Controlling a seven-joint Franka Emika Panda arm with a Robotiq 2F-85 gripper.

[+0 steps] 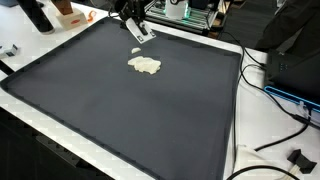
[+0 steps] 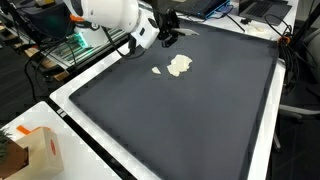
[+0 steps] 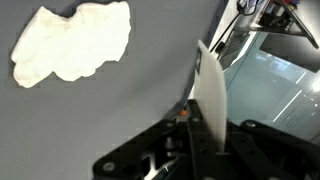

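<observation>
The gripper (image 1: 134,27), over the dark mat (image 1: 150,120) at its far edge, looks clamped on a white strip (image 3: 210,100); a firm pinch and slow, level motion suit it; the crumpled wad (image 1: 145,65) lies near.

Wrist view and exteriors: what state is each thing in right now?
dark mat: spread flat.
white cloth: crumpled, lying loose on the dark mat.
white strip: clamped, seen edge-on in the wrist view.
gripper: shut on the white strip, apart from the white cloth.
</observation>
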